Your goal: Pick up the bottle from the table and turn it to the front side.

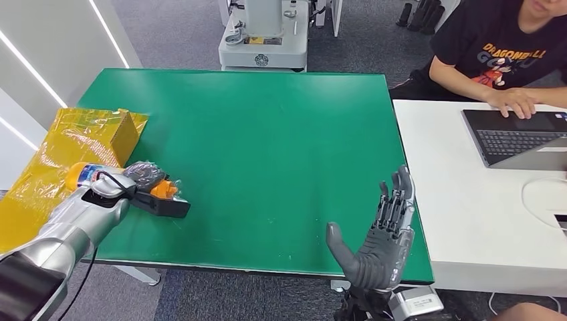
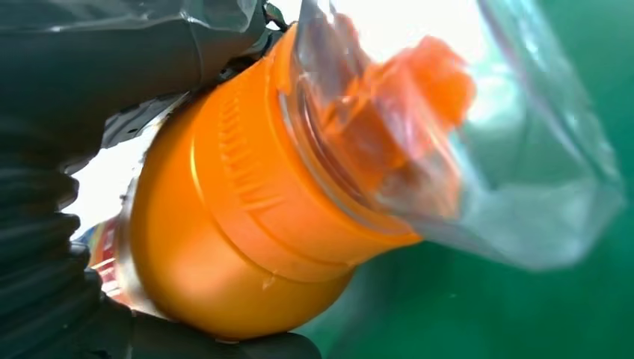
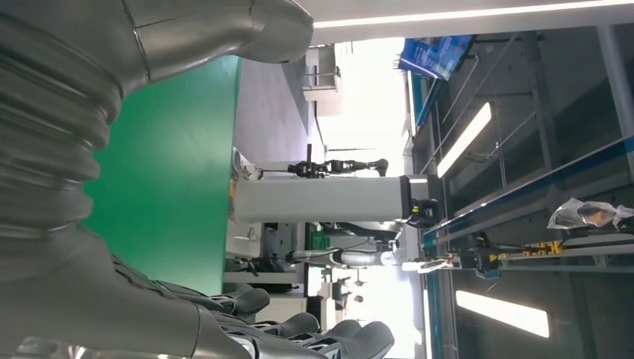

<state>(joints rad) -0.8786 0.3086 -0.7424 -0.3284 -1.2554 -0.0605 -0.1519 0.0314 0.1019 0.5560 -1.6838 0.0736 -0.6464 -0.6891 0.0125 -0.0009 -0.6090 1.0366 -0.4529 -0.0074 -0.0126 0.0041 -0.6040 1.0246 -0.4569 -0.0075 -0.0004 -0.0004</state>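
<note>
The big green tabletop (image 1: 267, 147) has a white desk (image 1: 468, 221) just beside it on the right. A person (image 1: 508, 47) sits there with a hand on a laptop (image 1: 515, 134). A grey machine (image 1: 264, 33) stands past the far edge. A yellow-wrapped box (image 1: 67, 154) lies at the left edge. The left robot hand (image 1: 114, 190) holds the bottle (image 1: 157, 187) near that box, low over the tabletop. The bottle is orange with clear wrap (image 2: 523, 172) around its cap. The right robot hand (image 1: 381, 241) is wide, fingers up, holding nothing, at the near edge.
</note>
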